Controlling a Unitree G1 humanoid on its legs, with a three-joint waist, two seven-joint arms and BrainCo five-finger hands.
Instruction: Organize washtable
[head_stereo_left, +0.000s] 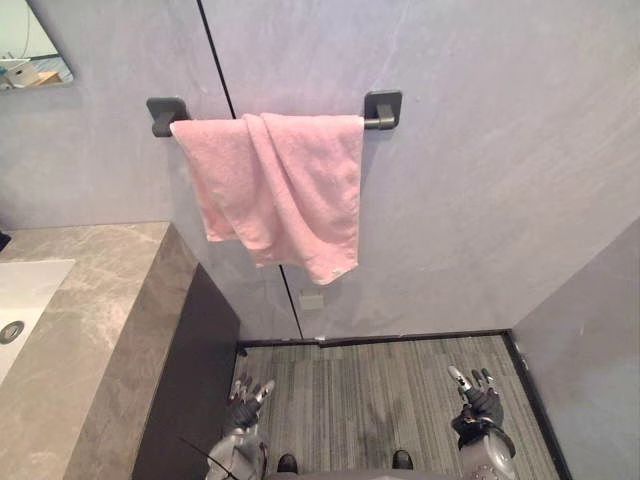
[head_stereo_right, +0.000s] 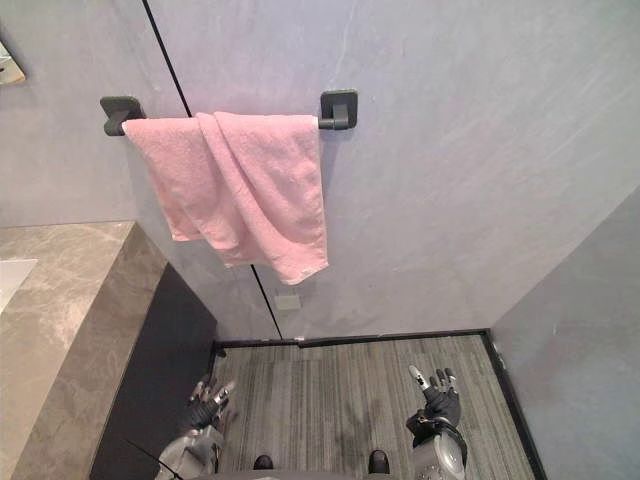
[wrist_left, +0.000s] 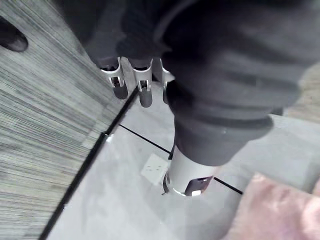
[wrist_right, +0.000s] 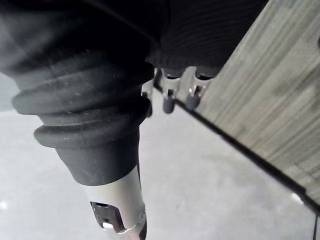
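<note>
Your pink towel (head_stereo_left: 275, 185) hangs bunched and crooked over the dark towel bar (head_stereo_left: 381, 110) on the far grey wall (head_stereo_left: 480, 180), up and to the right of the marble bench (head_stereo_left: 100, 320) with its white sink (head_stereo_left: 22, 292). You have the left hand (head_stereo_left: 243, 405) and right hand (head_stereo_left: 478, 402) low over the striped floor (head_stereo_left: 360, 390), fingers relaxed and spread, holding nothing.
</note>
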